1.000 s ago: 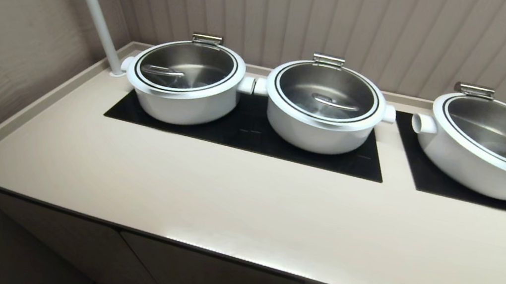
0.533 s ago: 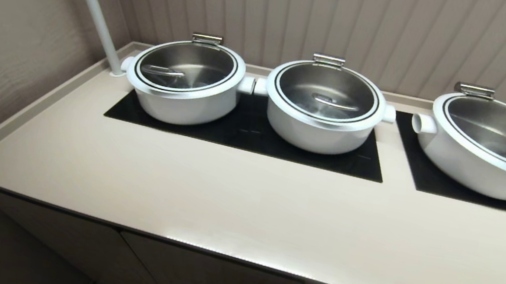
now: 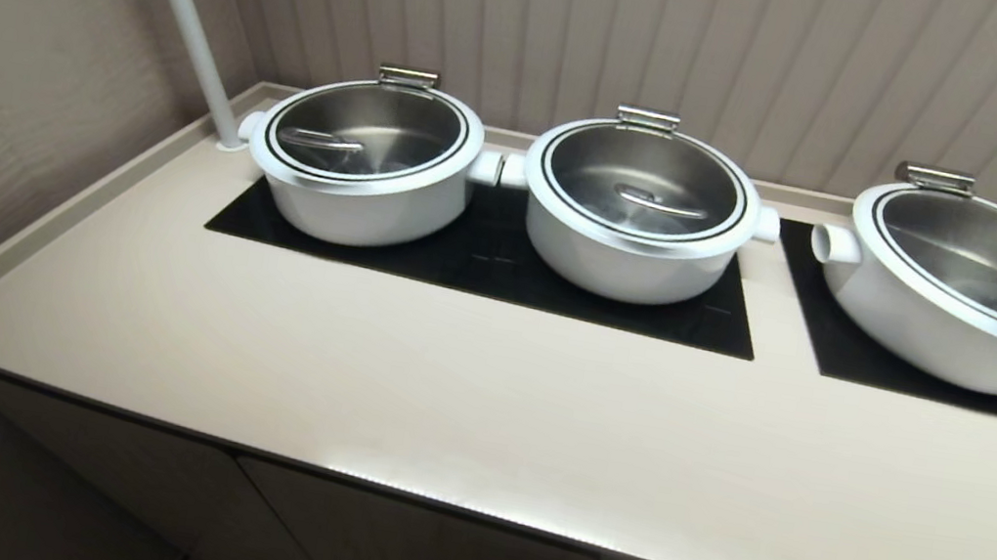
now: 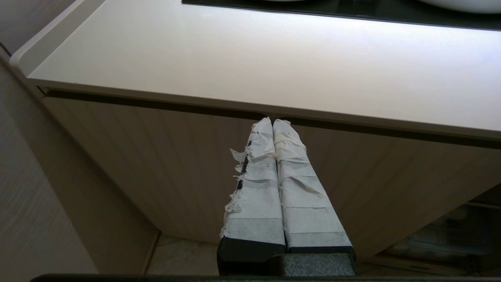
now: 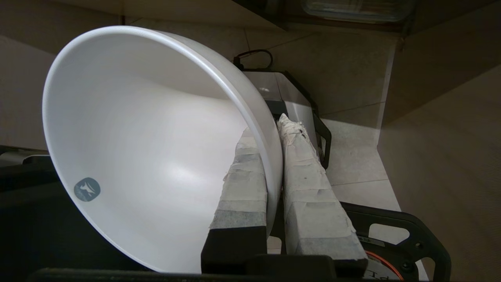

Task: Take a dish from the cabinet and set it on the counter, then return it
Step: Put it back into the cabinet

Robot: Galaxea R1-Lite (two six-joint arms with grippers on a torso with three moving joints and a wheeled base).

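Observation:
The dish (image 5: 148, 137), a plain white bowl, hangs tilted on its side in my right gripper (image 5: 268, 127). The gripper is shut on its rim, one taped finger inside the bowl and one outside. It is held low over the tiled floor, below the counter (image 3: 481, 396), and only a sliver of its rim, not the right gripper, shows in the head view. The cabinet (image 3: 410, 543) runs under the counter with its left doors closed. My left gripper (image 4: 273, 122) is parked in front of a cabinet door (image 4: 156, 164), fingers pressed together and empty, just below the counter's front edge (image 4: 235, 58).
Three large white lidded pots (image 3: 368, 162) (image 3: 637, 212) (image 3: 972, 287) stand on black glass panels (image 3: 481, 268) at the back of the counter. A white pole (image 3: 182, 15) rises at the back left by the wall. My black base frame (image 5: 391, 235) lies under the dish.
The sliver of the dish's white rim at the bottom right edge of the head view is still just in sight. Counter, pots and left gripper are unchanged.

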